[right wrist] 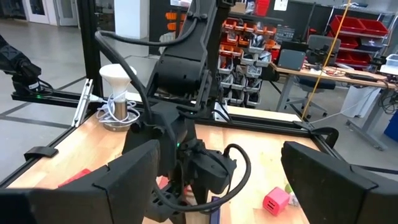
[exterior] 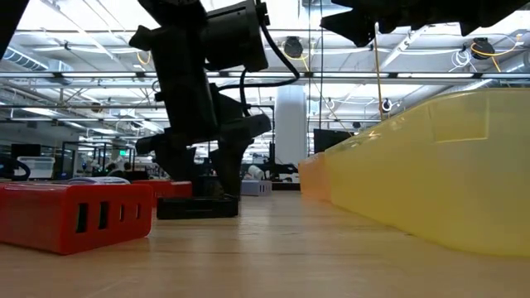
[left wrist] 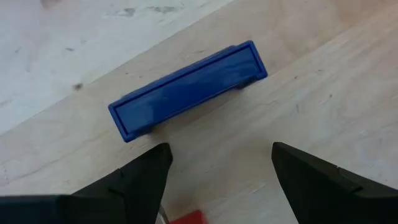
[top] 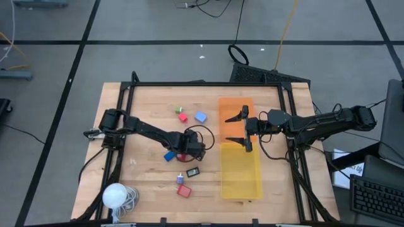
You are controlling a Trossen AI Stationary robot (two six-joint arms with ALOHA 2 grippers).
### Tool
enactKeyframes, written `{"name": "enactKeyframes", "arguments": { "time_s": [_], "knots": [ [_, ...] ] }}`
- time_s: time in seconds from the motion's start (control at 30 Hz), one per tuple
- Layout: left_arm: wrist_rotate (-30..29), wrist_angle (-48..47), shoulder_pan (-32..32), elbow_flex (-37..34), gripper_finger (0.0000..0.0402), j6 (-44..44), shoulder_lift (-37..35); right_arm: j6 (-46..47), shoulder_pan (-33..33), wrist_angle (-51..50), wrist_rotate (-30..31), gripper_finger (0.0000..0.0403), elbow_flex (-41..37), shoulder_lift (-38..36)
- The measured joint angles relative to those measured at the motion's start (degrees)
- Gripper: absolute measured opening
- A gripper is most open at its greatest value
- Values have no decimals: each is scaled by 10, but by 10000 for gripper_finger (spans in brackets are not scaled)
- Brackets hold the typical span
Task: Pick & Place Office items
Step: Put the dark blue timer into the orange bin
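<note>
On the wooden table, the open left gripper hovers by a blue block; the right gripper spreads open over the trays.

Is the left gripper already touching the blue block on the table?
Apart. In the left wrist view, bare wood shows between the blue block and both open fingers of the left gripper.

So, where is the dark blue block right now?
In the high view the dark blue block is hidden under the left gripper. The left wrist view shows it just ahead of the open fingers.
</note>
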Motion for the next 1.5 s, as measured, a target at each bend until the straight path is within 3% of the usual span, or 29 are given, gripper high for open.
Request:
{"name": "enactKeyframes", "arguments": {
  "time_s": [0.23,0.5,0.67,0.8,0.9,1.13,1.5],
  "knots": [
    [10,-29,3,-3,292,147,-16,0,0,0,0,322,0,0],
    [-22,-152,0,-4,292,171,-68,0,0,-2,0,322,0,0],
    [-66,-118,2,-3,292,345,-77,-3,0,-1,0,322,0,0],
    [-26,-44,11,-3,292,506,-66,-3,0,-1,0,322,0,0],
    [5,-15,21,-3,292,577,-51,-4,0,-1,0,322,0,0],
    [17,-16,48,-3,289,609,-28,-3,0,-4,0,322,0,0],
    [18,-9,74,-3,220,539,-26,-2,0,-4,0,322,0,0]
  ]
}}
